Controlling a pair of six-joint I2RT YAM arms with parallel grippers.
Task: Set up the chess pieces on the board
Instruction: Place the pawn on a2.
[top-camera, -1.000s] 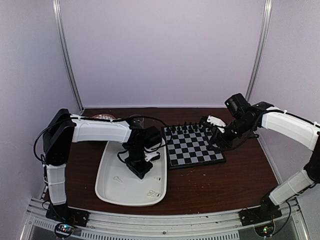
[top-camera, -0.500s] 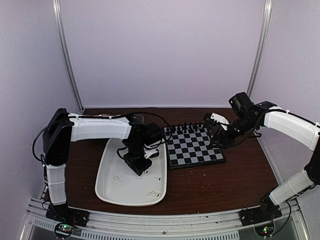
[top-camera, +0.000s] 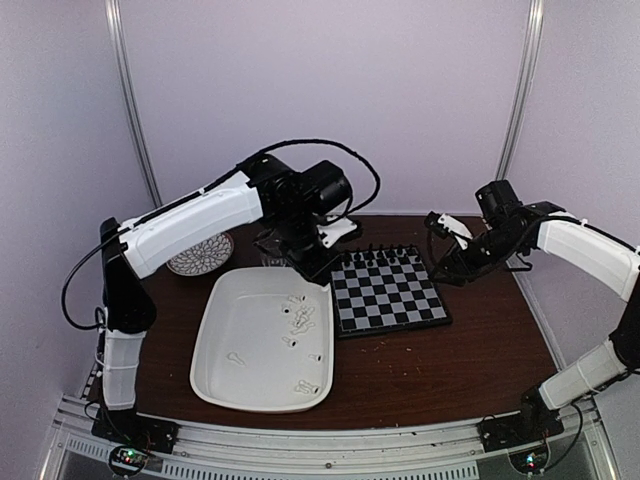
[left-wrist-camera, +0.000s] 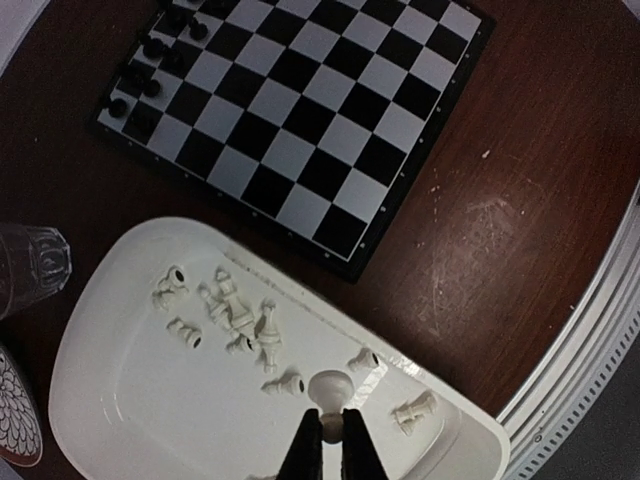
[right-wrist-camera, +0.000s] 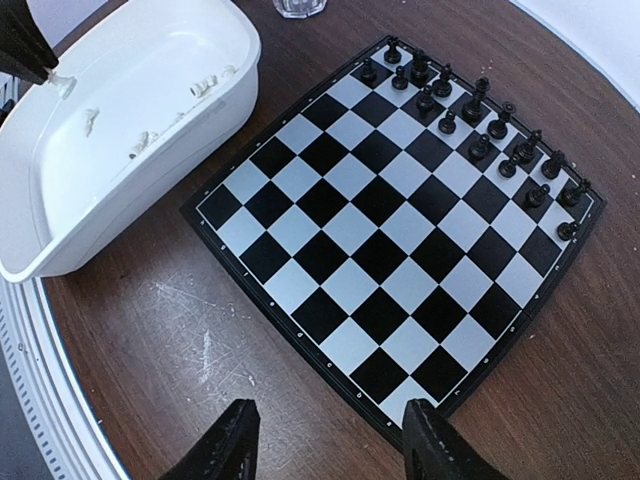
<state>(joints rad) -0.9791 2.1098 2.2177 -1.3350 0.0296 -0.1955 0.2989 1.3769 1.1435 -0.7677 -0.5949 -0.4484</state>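
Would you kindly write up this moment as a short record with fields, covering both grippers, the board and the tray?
left gripper: shut on one white chess piece, lifted clear of the tray
right gripper: open, empty, near the board's edge
board: black chessmen stand in the two far rows; no white ones on it
loose white pieces: lying in the tray
also on the table: glass, patterned plate
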